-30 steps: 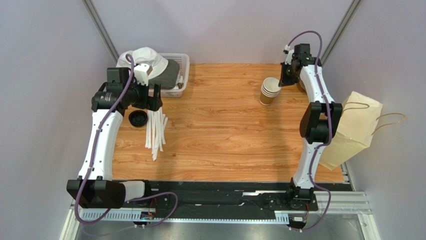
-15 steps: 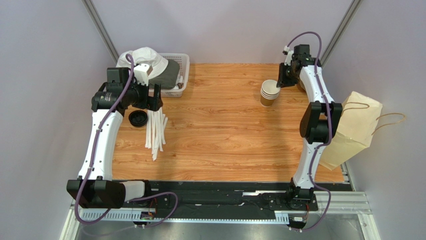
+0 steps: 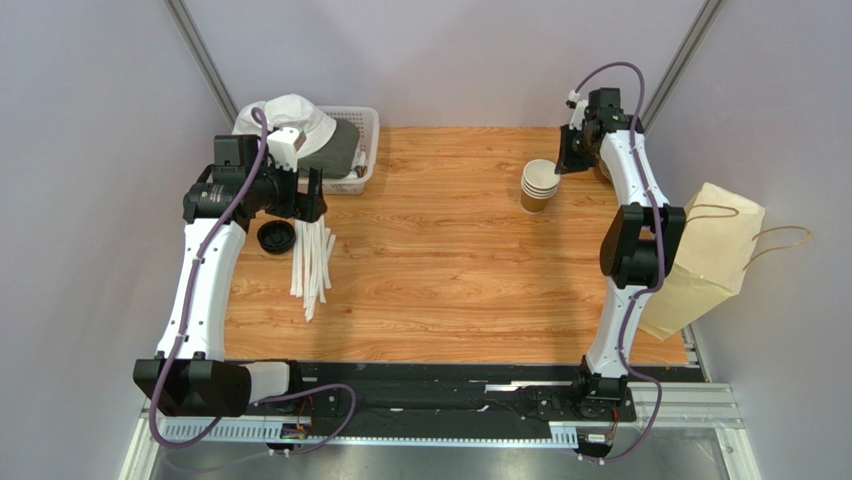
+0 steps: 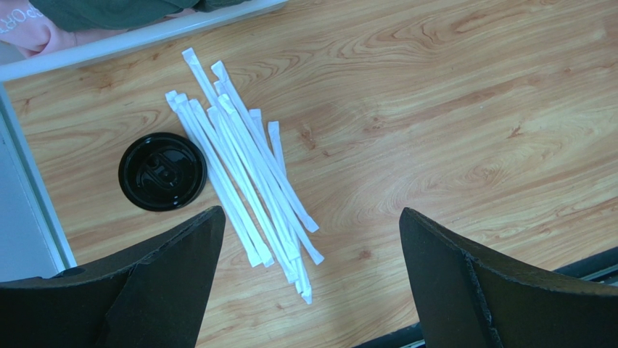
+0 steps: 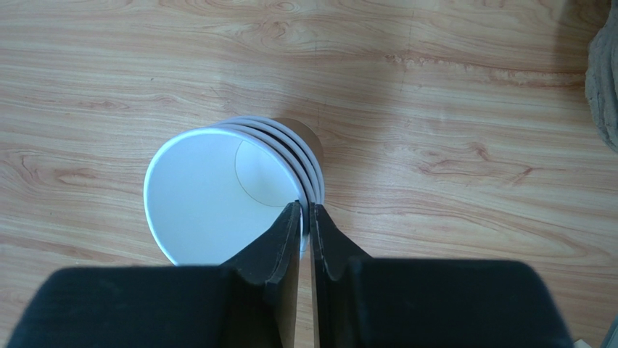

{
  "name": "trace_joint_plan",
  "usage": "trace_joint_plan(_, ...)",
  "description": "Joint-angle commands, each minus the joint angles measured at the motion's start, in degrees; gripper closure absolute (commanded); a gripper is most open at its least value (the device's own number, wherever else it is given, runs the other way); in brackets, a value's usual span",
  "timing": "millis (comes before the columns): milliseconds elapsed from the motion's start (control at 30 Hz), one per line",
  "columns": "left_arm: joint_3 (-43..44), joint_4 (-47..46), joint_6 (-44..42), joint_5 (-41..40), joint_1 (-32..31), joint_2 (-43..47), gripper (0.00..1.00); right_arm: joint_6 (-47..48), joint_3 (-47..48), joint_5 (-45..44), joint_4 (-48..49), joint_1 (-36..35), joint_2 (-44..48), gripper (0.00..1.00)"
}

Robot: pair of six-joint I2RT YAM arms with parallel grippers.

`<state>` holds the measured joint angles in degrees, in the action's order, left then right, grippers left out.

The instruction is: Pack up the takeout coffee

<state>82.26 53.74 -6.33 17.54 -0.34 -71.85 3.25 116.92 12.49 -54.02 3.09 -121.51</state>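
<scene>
A stack of open tan paper cups [image 3: 540, 185] with white insides [image 5: 210, 196] stands at the back right of the table. None of them has a lid, and no lidded coffee cup is in view. My right gripper [image 3: 563, 165] is shut on the near rim of the top cup [image 5: 305, 210], one finger inside and one outside. My left gripper [image 3: 310, 195] is open and empty [image 4: 308, 217], hovering above wrapped white straws [image 4: 246, 174]. A loose black lid [image 4: 162, 171] lies left of the straws.
A brown paper bag [image 3: 705, 260] with handles stands at the table's right edge beside the right arm. A white basket [image 3: 365, 150] holding a white hat [image 3: 290, 112] sits at the back left. A grey moulded thing [image 5: 602, 72] shows right of the cups.
The right gripper and the top of the cup stack have shifted very slightly. The left arm has not moved.
</scene>
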Motion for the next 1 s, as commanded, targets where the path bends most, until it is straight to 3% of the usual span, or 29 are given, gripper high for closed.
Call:
trace_joint_plan(0, 1.9, -1.7, 0.4, 1.3, 0.1, -0.2, 0.01, -0.7, 0.6, 0.5, 0.6, 0.0, 4.2, 0.92)
trace_joint_plan(67, 1.7, -1.8, 0.4, 1.4, 0.0, -0.3, 0.01, -0.8, 0.8, 0.6, 0.5, 0.0, 4.4, 1.0)
trace_joint_plan(733, 1.7, -2.0, 0.2, 1.8, 0.0, -0.4, 0.01, -4.8, 5.7, 10.2, -3.1, 2.8, 8.5, 1.0)
trace_joint_plan(967, 3.2, -2.0, -0.1, 1.9, 0.0, -0.8, 0.01, -8.7, 11.4, 19.3, -3.5, 5.4, 11.3, 1.0)
